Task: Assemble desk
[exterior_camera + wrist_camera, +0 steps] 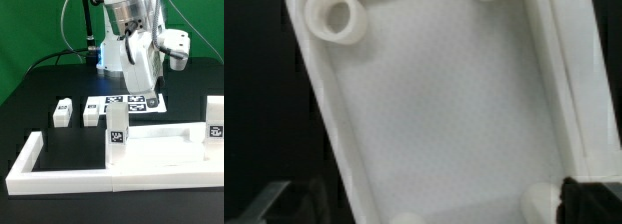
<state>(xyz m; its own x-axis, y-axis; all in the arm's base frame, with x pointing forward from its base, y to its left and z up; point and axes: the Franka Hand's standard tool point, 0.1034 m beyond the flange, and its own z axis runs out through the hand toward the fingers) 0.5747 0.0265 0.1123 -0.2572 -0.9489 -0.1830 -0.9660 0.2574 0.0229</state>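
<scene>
The end effector (429, 203) is spread wide and holds nothing. In the wrist view its two dark fingertips (589, 202) peek in at the lower corners of the frame. Between them the desk top (438, 120) fills almost the whole picture, with its raised rim running up either side and one corner hole (335, 20) open at the upper left. The hole is empty, with no leg seated in it.

In the exterior view, the end effector (140, 86) hangs in the upper centre, above the marker board (125, 102). The pale slab right of centre appears to be the desk top (165, 131), lying inside the border frame (110, 180).

Two legs stand in the top's front corners, and two are loose on the bench (45, 88). The far-left leg (64, 112) and the second leg (91, 113) sit side by side at centre left, apart from the top. The upright leg (118, 130) stands in the slab's front left corner. The right-hand leg (215, 122) stands in the other front corner, at the right edge of the frame.

The assembly looks half done, with two legs joined to the top so far. The likely step in hand is lining up over the top to grip or shift it. After that, the two loose legs have to be fetched and fixed into their corners.
</scene>
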